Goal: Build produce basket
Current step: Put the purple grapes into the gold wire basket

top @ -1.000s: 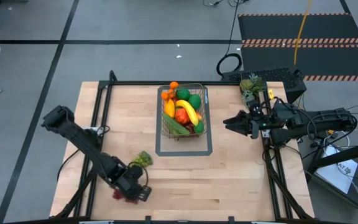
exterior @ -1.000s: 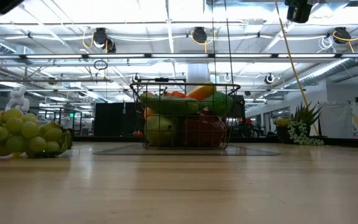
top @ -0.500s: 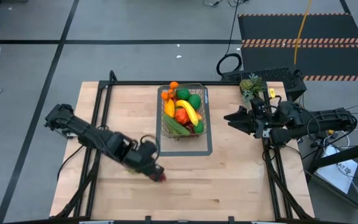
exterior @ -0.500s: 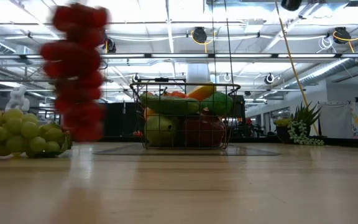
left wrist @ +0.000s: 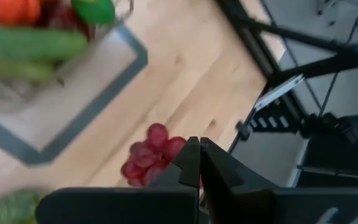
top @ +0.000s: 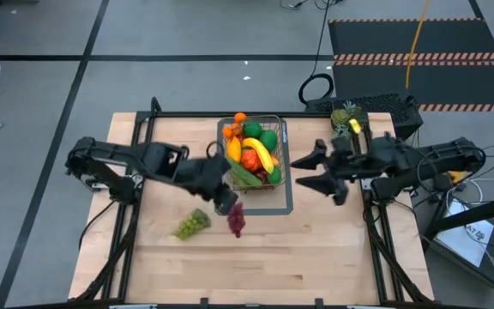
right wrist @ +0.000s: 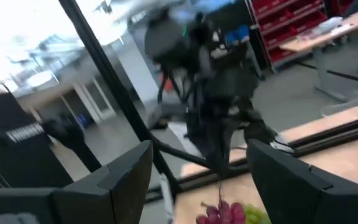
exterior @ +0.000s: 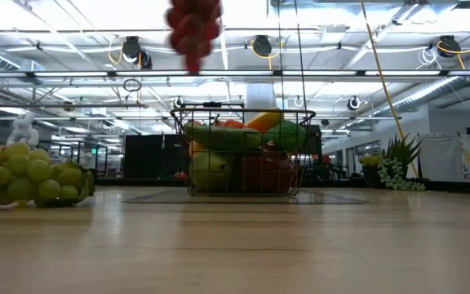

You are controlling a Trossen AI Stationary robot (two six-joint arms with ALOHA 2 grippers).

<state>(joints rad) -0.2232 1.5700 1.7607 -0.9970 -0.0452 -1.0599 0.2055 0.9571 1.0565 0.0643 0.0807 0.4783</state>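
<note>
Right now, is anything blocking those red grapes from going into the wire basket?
Nothing visible does. The left gripper holds the red grapes in the air just beside the basket; its open top is already piled with produce, and the right gripper waits open on the far side.

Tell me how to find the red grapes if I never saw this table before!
Start at the wire basket full of fruit in the middle of the wooden table. Just off its near-left corner, the left pincer is shut on the red grapes, which dangle in the air. The other bunch, the green grapes, lies flat on the table, so pick the dark red, hanging one.
</note>
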